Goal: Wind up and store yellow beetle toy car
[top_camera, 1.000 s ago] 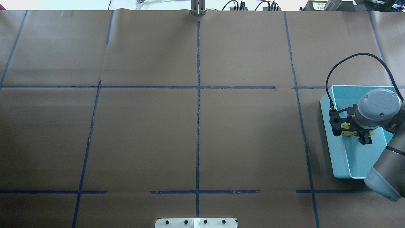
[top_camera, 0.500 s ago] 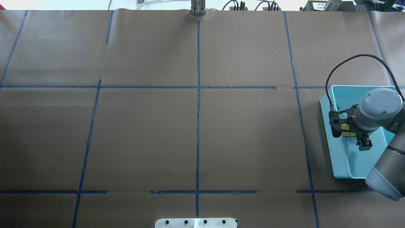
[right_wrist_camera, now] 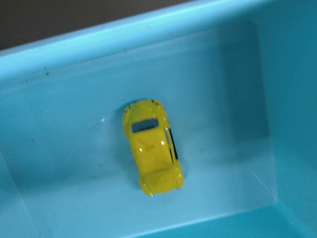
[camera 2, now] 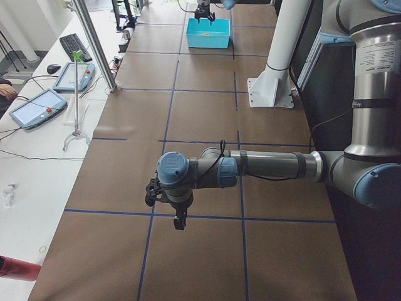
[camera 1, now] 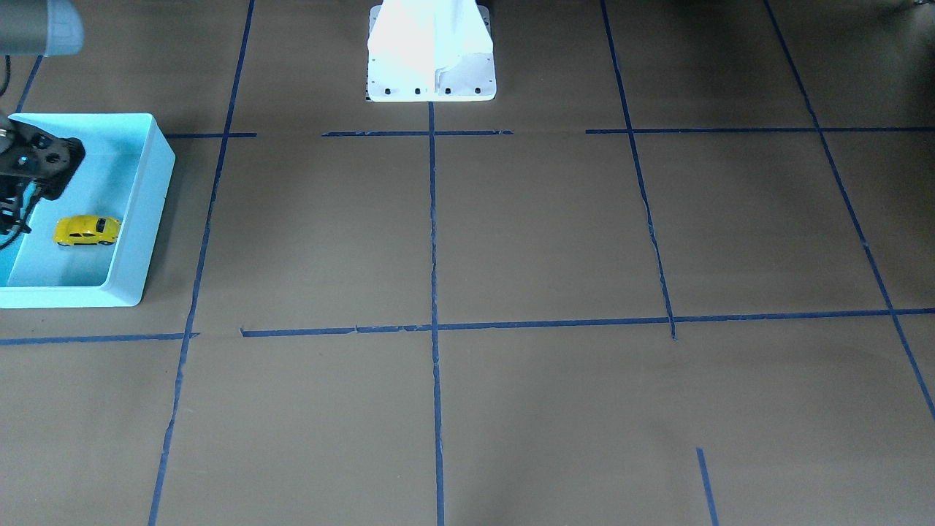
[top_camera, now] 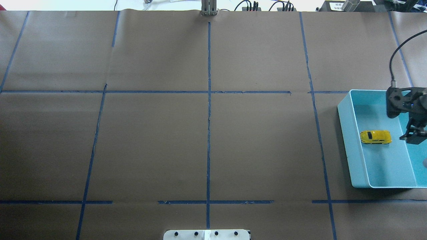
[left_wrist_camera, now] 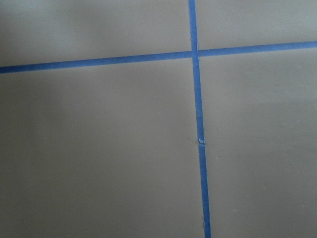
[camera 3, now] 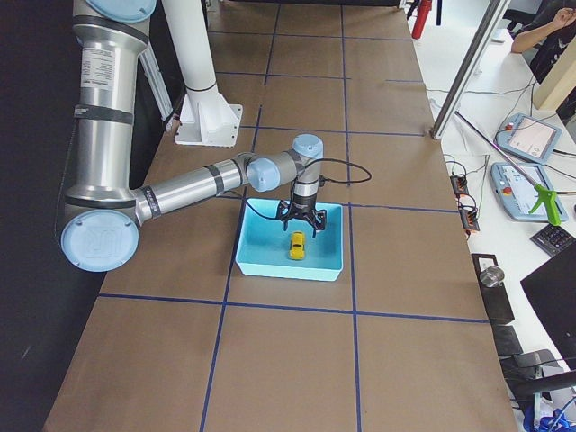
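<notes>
Brown paper with blue tape lines is covering the table (top_camera: 150, 143), and the bin (top_camera: 353, 156) is sitting at the table's end on the robot's right.

Change noted: a second ago the right gripper (camera 3: 301, 221) was low inside the bin, closed around the car (top_camera: 376, 137). It is now hanging above the bin, shifted toward the bin's outer half, with its jaws spread and nothing between them.

The car is now resting on its wheels on the bin floor. It is lying near the middle of the floor, touching neither a wall nor the gripper.

The left gripper (camera 2: 179, 221) is hanging over bare paper, well apart from the bin. It is showing only in the side view, so the inspector cannot tell how its jaws are standing. Its wrist camera is showing only paper and tape.

Assessment: the release is looking complete and the storing step is appearing done. Whether the car is wound cannot be checked from these views. The right arm is judged to need only to draw away from the bin.
</notes>
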`<state>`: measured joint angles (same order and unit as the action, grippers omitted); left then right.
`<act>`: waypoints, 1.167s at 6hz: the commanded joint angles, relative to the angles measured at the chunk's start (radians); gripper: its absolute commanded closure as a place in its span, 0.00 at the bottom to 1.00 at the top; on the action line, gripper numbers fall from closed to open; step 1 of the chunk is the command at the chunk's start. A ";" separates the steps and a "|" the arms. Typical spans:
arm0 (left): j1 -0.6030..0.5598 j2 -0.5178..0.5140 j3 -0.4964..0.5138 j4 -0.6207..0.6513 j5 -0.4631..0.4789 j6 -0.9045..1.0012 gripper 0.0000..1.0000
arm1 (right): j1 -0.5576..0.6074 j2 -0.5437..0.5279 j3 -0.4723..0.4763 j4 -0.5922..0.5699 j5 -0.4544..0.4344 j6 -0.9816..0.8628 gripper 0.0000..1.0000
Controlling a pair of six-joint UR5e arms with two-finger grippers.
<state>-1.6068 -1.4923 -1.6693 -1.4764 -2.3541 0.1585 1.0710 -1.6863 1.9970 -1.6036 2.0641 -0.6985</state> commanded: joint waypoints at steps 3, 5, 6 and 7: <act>-0.001 0.000 0.003 -0.004 0.001 0.003 0.00 | 0.537 0.002 -0.136 -0.266 0.186 0.023 0.02; -0.001 0.000 0.002 -0.007 0.001 0.003 0.00 | 0.639 0.002 -0.149 -0.320 0.191 0.383 0.01; -0.001 -0.002 0.002 -0.008 0.001 0.003 0.00 | 0.638 0.000 -0.167 -0.323 0.189 0.398 0.00; -0.001 -0.002 0.002 -0.010 0.001 0.003 0.00 | 0.638 -0.013 -0.162 -0.319 0.182 0.405 0.00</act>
<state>-1.6076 -1.4936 -1.6672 -1.4849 -2.3531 0.1611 1.7060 -1.6902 1.8353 -1.9222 2.2513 -0.3135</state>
